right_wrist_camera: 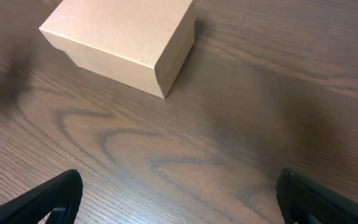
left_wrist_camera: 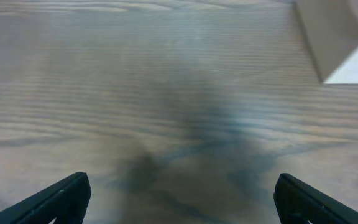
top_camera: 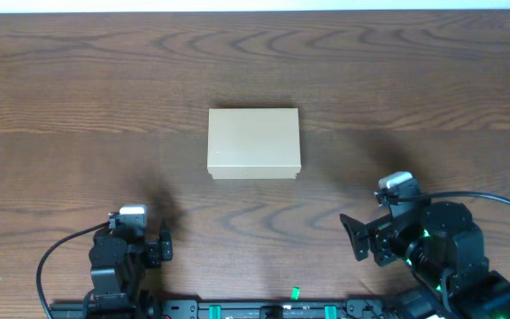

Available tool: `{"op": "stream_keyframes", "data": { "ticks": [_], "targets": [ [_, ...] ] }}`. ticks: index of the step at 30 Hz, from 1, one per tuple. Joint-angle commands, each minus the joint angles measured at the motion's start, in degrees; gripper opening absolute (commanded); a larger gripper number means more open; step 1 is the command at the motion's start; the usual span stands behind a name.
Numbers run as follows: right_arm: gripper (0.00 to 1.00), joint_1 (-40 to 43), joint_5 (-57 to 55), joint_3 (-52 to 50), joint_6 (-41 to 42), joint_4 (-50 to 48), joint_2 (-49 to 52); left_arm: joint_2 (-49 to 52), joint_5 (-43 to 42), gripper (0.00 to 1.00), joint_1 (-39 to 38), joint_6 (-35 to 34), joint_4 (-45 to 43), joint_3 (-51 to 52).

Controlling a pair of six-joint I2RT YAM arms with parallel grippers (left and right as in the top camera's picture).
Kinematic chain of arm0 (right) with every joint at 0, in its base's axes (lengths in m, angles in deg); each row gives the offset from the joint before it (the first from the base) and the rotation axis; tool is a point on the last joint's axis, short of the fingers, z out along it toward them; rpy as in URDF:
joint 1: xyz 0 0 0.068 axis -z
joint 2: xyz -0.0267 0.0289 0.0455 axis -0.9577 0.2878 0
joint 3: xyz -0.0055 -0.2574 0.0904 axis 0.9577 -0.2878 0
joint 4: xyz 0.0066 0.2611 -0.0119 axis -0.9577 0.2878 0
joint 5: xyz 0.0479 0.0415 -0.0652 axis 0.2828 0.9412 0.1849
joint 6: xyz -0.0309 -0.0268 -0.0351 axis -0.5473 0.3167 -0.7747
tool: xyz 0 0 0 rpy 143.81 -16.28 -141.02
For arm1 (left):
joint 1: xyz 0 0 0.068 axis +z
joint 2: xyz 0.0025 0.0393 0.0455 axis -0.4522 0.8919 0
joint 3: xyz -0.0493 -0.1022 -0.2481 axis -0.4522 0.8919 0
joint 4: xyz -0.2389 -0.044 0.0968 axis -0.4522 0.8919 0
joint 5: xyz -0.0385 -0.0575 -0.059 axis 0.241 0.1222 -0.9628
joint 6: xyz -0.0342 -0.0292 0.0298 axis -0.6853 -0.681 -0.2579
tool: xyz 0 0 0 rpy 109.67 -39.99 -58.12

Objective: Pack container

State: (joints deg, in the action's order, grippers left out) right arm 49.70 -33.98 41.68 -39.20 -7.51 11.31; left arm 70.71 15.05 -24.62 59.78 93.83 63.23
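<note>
Locate the container (top_camera: pixel 253 142) at mid-table, on the dark wood-grain table (top_camera: pixel 78 89), well apart from both arms and roughly midway between them from side to side. Identify as a small rectangular tan cardboard box, long sides running left to right in the overhead view. Note the lid down and shut, faces plain brown, with a thin seam line visible along one side wall in the right wrist view.

Check the left gripper (left_wrist_camera: pixel 185 199) at the near left of the table: jaws spread wide, both dark fingertips at the bottom corners of the left wrist view, only blurred wood grain and a soft shadow between them. See a pale corner of the box at the upper right of that view, out of focus.

Check the right gripper (right_wrist_camera: pixel 179 199) at the near right: jaws likewise spread wide, hovering over bare wood, gripping no object. See the box at the upper left of the right wrist view, one corner turned toward the camera, clear of the fingertips.

Note a black cable (top_camera: pixel 56 252) looping beside the left arm.
</note>
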Motion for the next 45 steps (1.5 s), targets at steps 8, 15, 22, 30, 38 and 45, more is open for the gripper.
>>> {"op": "stream_keyframes", "data": {
  "ticks": [8, 15, 22, 30, 38, 45],
  "targets": [
    [0.99, 0.46, -0.57, -0.22, 0.74, -0.09, -0.2, -0.48, 2.82, 0.95, 0.37, -1.55, 0.13, 1.18],
    [0.99, 0.46, -0.57, -0.22, 0.74, -0.04, -0.22, -0.48, 2.82, 0.95, 0.37, -1.57, 0.13, 1.18],
    [0.99, 1.75, -7.06, -1.92, 0.55, -0.94, -2.97, -0.48, 2.82, 0.95, 0.37, -1.55, 0.13, 1.18],
    [0.99, 6.84, -8.46, -16.2, -2.64, -6.43, -14.93, -0.48, 2.84, 0.95, 0.37, -1.55, 0.13, 1.18],
    [0.99, 11.54, -6.51, -25.46, -4.44, -8.81, -23.02, -0.48, 2.82, 0.95, 0.37, -1.55, 0.13, 1.18],
    [0.99, 15.67, -4.33, -31.63, -4.42, -12.11, -26.32, -0.48, 2.82, 0.95, 0.37, -1.55, 0.13, 1.18]
  ]
}}
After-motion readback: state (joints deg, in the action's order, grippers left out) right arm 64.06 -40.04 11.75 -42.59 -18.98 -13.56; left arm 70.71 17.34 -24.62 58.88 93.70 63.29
